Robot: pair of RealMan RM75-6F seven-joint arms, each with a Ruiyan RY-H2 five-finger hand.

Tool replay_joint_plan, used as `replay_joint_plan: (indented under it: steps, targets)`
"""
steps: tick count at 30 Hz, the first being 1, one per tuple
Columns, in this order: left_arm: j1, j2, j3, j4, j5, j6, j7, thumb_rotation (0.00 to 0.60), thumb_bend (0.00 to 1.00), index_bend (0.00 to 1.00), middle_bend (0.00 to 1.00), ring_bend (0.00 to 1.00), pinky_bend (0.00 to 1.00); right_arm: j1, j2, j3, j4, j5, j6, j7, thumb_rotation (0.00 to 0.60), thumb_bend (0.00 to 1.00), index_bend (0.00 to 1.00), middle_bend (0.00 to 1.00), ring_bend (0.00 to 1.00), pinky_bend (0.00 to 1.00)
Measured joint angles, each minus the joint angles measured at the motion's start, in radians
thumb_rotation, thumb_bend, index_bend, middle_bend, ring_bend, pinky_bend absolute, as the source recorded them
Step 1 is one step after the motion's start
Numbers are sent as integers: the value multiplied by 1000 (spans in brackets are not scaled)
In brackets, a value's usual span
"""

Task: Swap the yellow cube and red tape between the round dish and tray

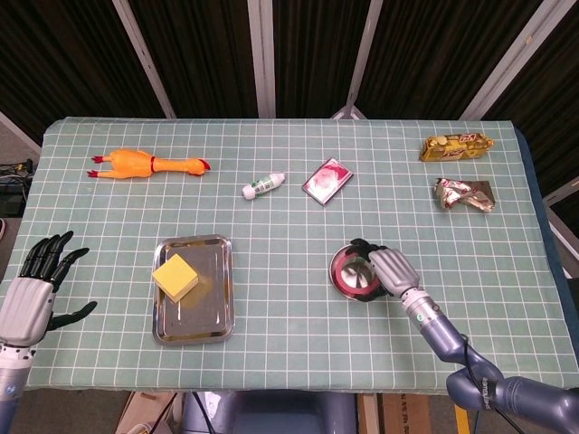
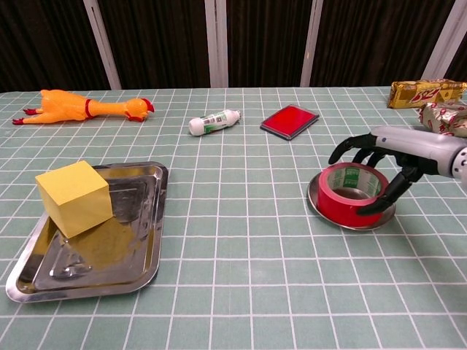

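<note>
The red tape [image 2: 349, 207] [image 1: 348, 272] lies flat in the round steel dish [image 2: 312, 205] [image 1: 356, 297] right of the table's middle. My right hand [image 2: 387, 146] [image 1: 390, 268] reaches over it from the right, with fingers at its far rim and the thumb against its near side, no longer gripping it. The yellow cube [image 2: 73, 197] [image 1: 175, 275] sits in the steel tray [image 2: 139, 219] [image 1: 213, 309] on the left. My left hand [image 1: 32, 294] hovers off the table's left edge, fingers spread and holding nothing; only the head view shows it.
A rubber chicken [image 1: 145, 165] lies at the back left. A white tube [image 1: 263, 187] and a red flat case [image 1: 327, 178] lie behind the middle. Two snack packets [image 1: 457, 145] [image 1: 463, 193] rest at the back right.
</note>
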Motion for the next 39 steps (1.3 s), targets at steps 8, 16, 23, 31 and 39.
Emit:
replay_joint_plan:
  steps: [8,16,23,31,39]
  targets:
    - [1,-4,-7,1,-6,3,2,600,0,199,0,0,0,1,-13,17,5,35,9,-34,600,64,25,0,0,48]
    - [0,-5,-8,1,-7,-3,6,600,0,199,0,0,0,-19,7,31,-39,53,57,-72,600,37,0,0,0,0]
    - [8,10,-10,-24,-54,-30,68,600,0,199,0,0,0,-107,142,1,-192,40,209,-202,600,33,0,0,0,0]
    - [19,73,11,-148,-111,-105,147,600,0,199,0,0,0,-364,215,-118,-228,-117,594,-238,600,34,0,0,0,0]
    - [20,88,27,-187,-123,-141,198,600,0,199,0,0,0,-463,209,-181,-193,-252,702,-409,600,34,0,0,0,0]
